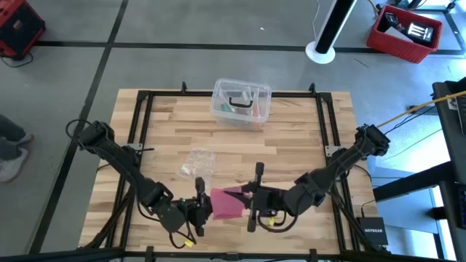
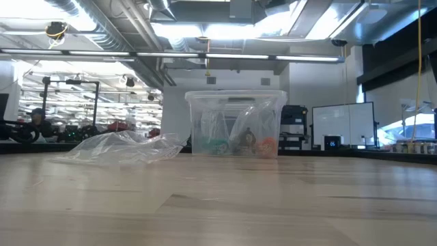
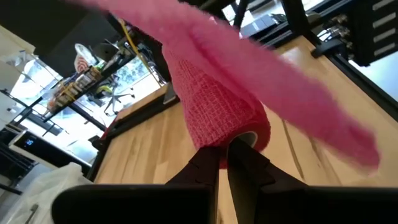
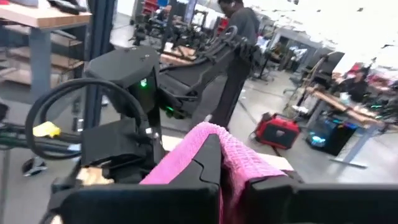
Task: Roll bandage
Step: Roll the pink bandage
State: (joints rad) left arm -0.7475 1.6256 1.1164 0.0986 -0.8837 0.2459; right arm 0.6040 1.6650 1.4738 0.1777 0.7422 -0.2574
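Observation:
The bandage is a pinkish-red fabric strip, part rolled into a stubby cylinder and part a loose band. It hangs between my two grippers over the table's near middle. My left gripper is shut on the roll from the left. My right gripper is shut on the band from the right. Neither gripper nor the bandage shows in the low view. My left gripper pinches the roll's near end between its two fingers, at the rim beside the pale hollow core. The fingers come nearly level from the table's left. The roll sticks out beyond the fingertips, above the table. My right gripper pinches the loose band between its two fingers, coming level from the table's right. The fabric bunches up above the fingertips and drapes over them. How many layers it holds cannot be told.
A crumpled clear wrapper lies on the table's middle, left of centre. A clear plastic box with small items stands at the far edge. A black frame runs round the tabletop. People show in the room beyond.

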